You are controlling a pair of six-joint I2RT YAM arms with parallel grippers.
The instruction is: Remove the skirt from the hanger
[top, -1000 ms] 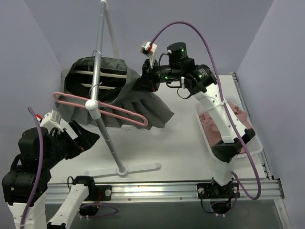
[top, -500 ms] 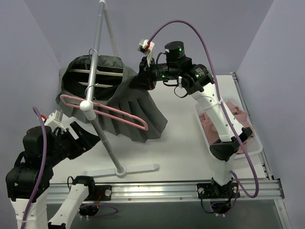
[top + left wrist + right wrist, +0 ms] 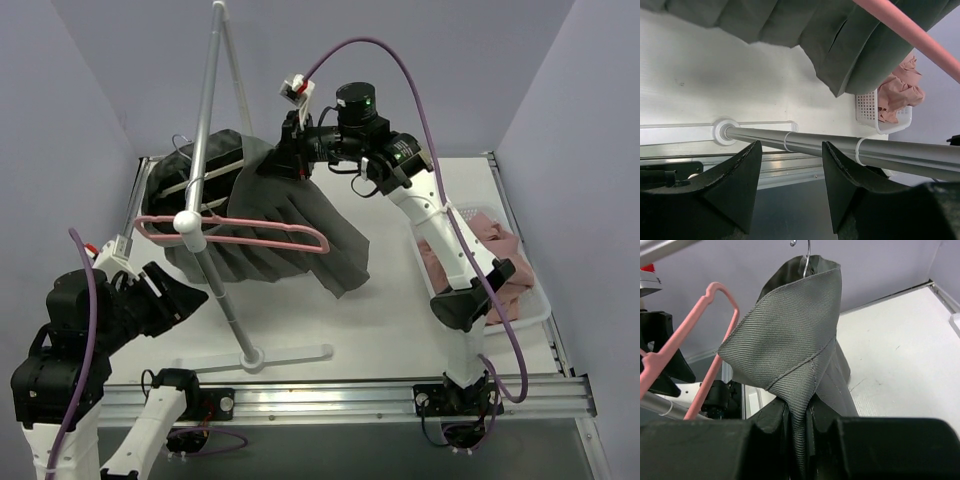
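White worktop (image 3: 400, 330) bears a rack pole (image 3: 228, 300), the right hand (image 3: 284, 160) pinching the skirt (image 3: 290, 220) beside it, the left hand (image 3: 185, 295) spread near its foot.

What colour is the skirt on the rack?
Dark grey skirt, pleated; top external view shows it best.

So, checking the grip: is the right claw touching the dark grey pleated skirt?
Touching. The right wrist view shows the right claw shut on a fold of the dark grey pleated skirt.
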